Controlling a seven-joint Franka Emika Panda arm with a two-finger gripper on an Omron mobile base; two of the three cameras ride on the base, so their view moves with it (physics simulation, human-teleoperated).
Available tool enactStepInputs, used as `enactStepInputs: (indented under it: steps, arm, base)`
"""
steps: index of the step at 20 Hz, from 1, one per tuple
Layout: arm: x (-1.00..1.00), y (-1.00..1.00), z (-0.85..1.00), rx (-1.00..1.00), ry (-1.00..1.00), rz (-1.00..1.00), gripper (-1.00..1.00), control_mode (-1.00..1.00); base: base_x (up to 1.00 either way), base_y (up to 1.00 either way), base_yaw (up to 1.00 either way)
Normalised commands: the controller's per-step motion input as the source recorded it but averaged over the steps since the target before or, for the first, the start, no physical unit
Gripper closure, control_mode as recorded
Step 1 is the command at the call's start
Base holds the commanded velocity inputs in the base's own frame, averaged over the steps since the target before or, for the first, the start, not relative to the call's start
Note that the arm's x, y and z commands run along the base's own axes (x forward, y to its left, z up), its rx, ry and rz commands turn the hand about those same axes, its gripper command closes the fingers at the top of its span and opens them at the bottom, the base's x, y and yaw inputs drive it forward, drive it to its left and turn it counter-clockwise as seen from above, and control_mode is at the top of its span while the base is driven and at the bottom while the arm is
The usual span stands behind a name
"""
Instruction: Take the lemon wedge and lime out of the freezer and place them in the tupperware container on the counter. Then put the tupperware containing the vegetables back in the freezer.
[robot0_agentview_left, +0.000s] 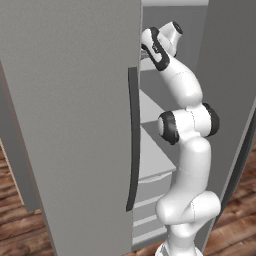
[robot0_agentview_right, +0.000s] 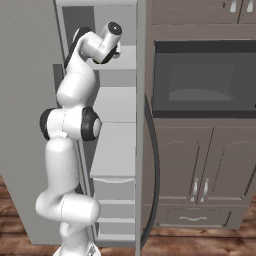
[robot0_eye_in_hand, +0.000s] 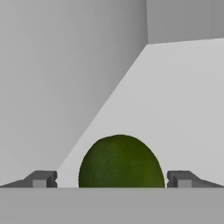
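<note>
Between the wide-open jaws sits the lime (robot0_eye_in_hand: 121, 162), right of centre in the gap and touching neither fingertip (robot0_eye_in_hand: 43, 179). It rests on a pale shelf (robot0_eye_in_hand: 175, 100) inside the freezer (robot0_agentview_left: 75, 125), near the side wall.

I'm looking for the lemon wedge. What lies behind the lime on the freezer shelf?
Behind the lime only bare pale shelf and grey freezer wall show. The lime hides the spot directly behind and under it; no wedge visible.

One lime (robot0_eye_in_hand: 121, 162) lies on a shelf. One freezer (robot0_agentview_left: 75, 125) stands with two dark bar handles (robot0_agentview_left: 133, 140). One built-in oven (robot0_agentview_right: 202, 80) sits above two cabinet doors (robot0_agentview_right: 210, 165) and one drawer (robot0_agentview_right: 192, 217).
</note>
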Motion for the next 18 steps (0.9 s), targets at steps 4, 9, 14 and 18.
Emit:
enactStepInputs:
  steps: [4, 9, 14, 18]
  arm:
    - [0.13, 0.07, -0.10, 0.00, 0.07, 0.02, -1.00, -1.00]
    - [0.16, 0.00, -0.07, 0.00, 0.09, 0.03, -1.00, -1.00]
    - [0.10, 0.00, -0.06, 0.00, 0.03, 0.02, 1.00, -1.00]
    - [0.00, 0.00, 0.00, 0.00, 0.00, 0.00, 1.00, -1.00]
  base:
    - [0.00, 0.00, 0.00]
    - [0.00, 0.00, 0.00]
    - [0.00, 0.00, 0.00]
    - [0.00, 0.00, 0.00]
